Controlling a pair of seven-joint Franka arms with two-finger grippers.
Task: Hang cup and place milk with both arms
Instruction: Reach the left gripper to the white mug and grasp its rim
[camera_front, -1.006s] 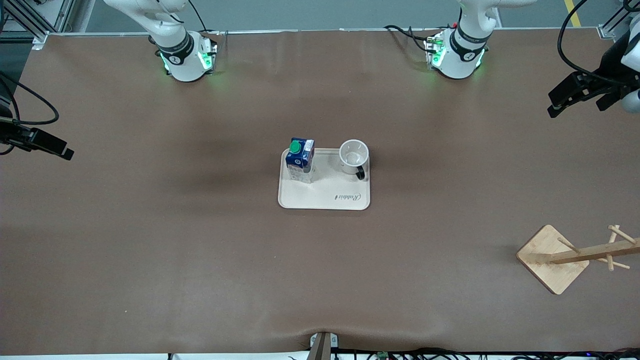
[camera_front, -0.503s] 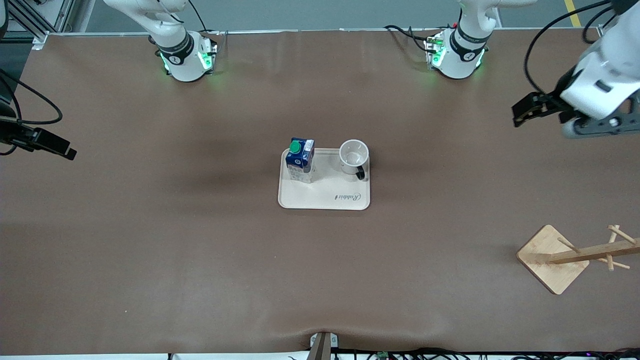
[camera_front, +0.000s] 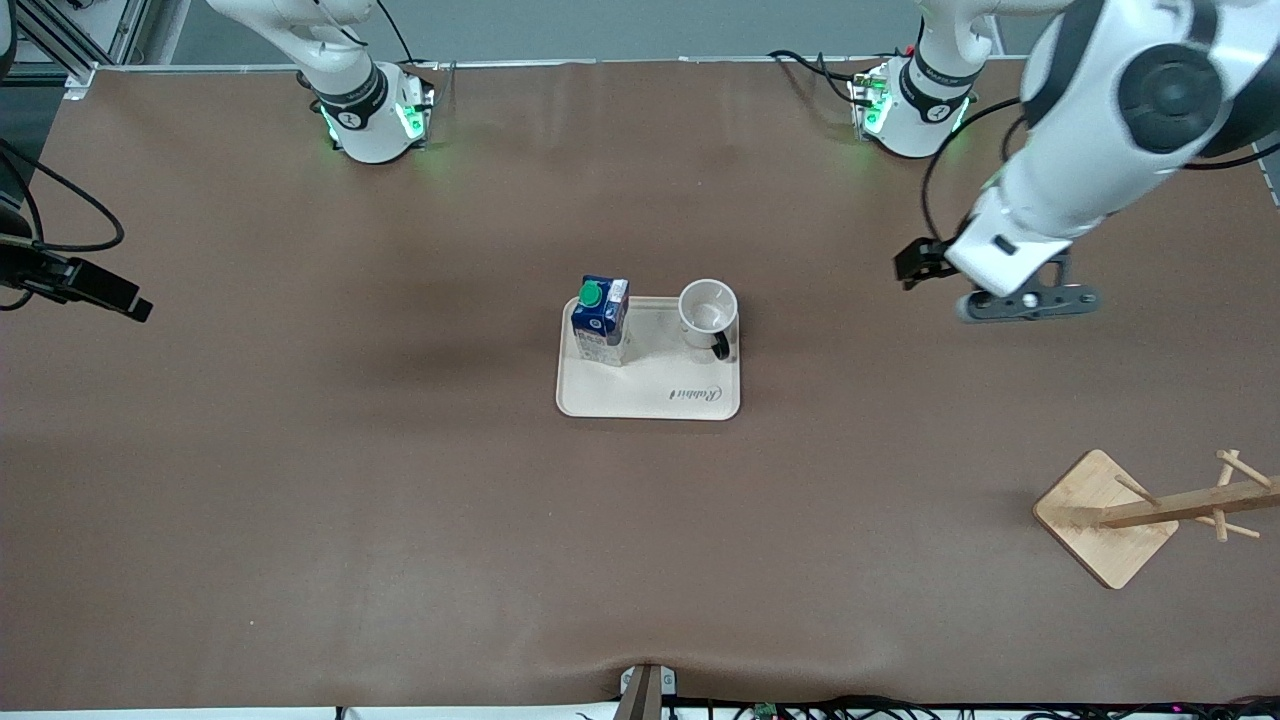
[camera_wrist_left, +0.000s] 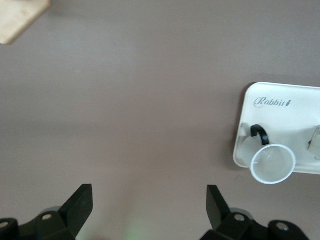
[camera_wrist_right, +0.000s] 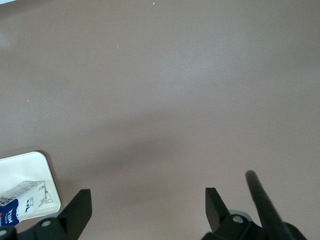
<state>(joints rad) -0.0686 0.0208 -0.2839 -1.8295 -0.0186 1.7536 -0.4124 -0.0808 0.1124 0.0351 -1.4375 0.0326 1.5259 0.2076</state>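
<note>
Cup (camera_front: 708, 309) and milk (camera_front: 600, 322) on tray (camera_front: 650, 400) (both upright).

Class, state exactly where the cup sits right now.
In the front view the cup stands upright on the tray, at the corner toward the left arm's end, beside the milk.

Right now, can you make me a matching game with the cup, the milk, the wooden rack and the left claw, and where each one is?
Things:
1. cup
2. milk
3. rack
4. left claw

Places:
A. on the tray, at the corner toward the right arm's end
B. up over bare table, open and holding nothing
C. on the tray, at the corner toward the left arm's end
D. on the table toward the left arm's end, nearer to the front camera than the tray

Pairs: 1-C, 2-A, 3-D, 4-B
</note>
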